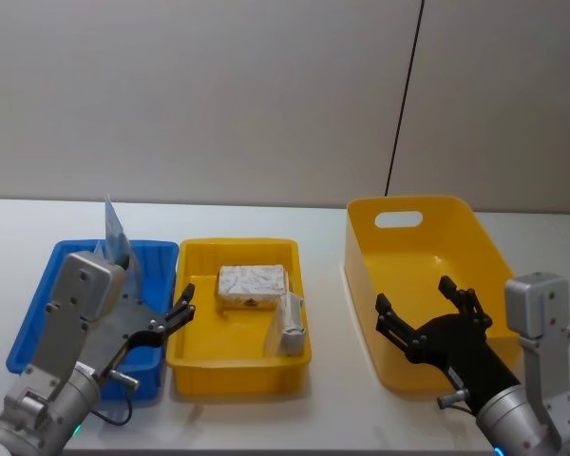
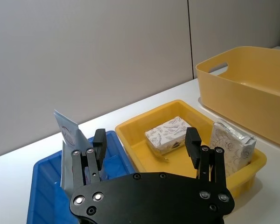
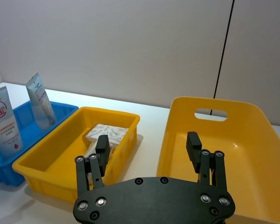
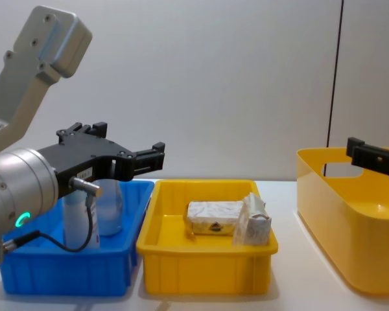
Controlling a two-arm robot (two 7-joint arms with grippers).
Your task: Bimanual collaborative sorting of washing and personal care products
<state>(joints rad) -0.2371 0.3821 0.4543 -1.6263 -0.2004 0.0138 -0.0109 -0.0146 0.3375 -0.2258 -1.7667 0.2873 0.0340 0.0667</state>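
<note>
Two in the glossy yellow tray (image 1: 237, 245): flat block (image 1: 252, 283) at the back, tilted block (image 1: 291, 328) just beside it by the right wall, both in crinkly cream wrap. Upright in the ribbed blue tray (image 1: 152, 249): red-marked tube (image 3: 3, 126) and slim tube (image 3: 41, 101) (clear, tapered). Left gripper (image 1: 178, 316) hovers at that tray's right rim, fingers apart, empty; right gripper (image 1: 415, 294) over the smooth rounded tub (image 1: 359, 256), fingers spread, empty. White table (image 1: 323, 408), plain grey wall (image 1: 218, 95).

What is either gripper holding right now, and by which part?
Nothing. The left gripper is open above the blue tray, and the right gripper is open over the yellow tub.
</note>
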